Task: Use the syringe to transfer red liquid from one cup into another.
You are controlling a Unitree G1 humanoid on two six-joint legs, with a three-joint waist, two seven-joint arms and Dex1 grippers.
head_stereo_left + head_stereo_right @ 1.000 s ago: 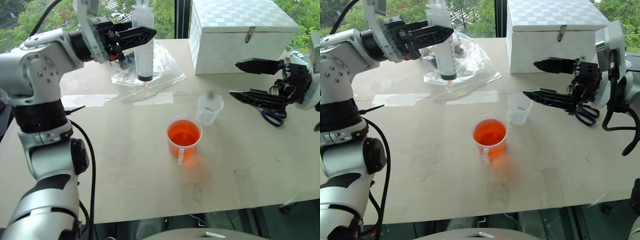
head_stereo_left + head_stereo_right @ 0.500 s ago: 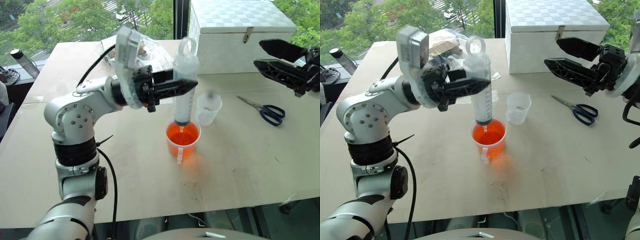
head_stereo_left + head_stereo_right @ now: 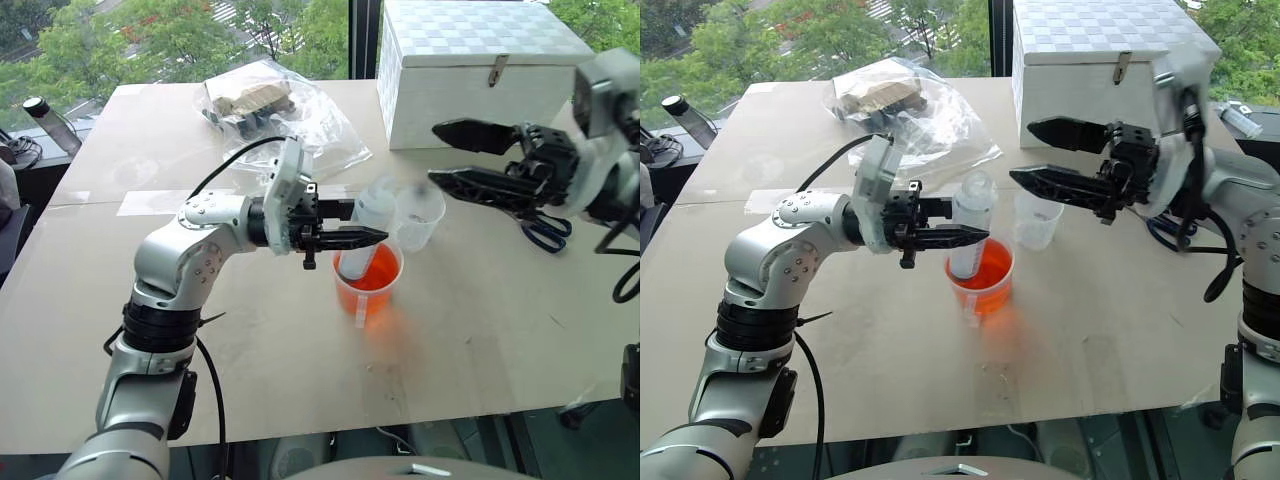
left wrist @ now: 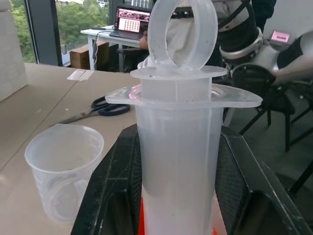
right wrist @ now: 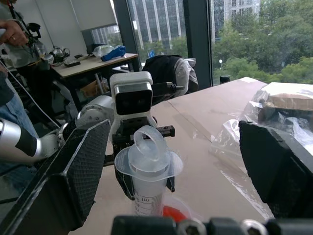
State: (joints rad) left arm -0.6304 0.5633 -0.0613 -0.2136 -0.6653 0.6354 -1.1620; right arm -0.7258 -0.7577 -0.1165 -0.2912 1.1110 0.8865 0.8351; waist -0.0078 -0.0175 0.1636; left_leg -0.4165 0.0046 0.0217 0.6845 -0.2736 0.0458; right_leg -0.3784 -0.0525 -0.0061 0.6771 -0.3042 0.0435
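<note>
Orange-red liquid [image 3: 372, 282] took the syringe [image 3: 362, 240], its lower end down inside the beaker [image 3: 368, 297].
Left gripper [image 3: 365, 222] was clamped on the syringe barrel, holding it nearly upright, ring-topped plunger [image 4: 182, 34] uppermost. Right gripper [image 3: 444, 153] hung spread wide, empty, just beyond the beaker. Colourless cup [image 3: 419, 216] stood right beside the beaker; scissors [image 3: 545, 229] lay farther off.

Syringe [image 3: 366, 222] tip hidden inside the beaker [image 3: 368, 285]; scissors [image 3: 545, 232] largely hidden behind right gripper [image 3: 434, 152]
</note>
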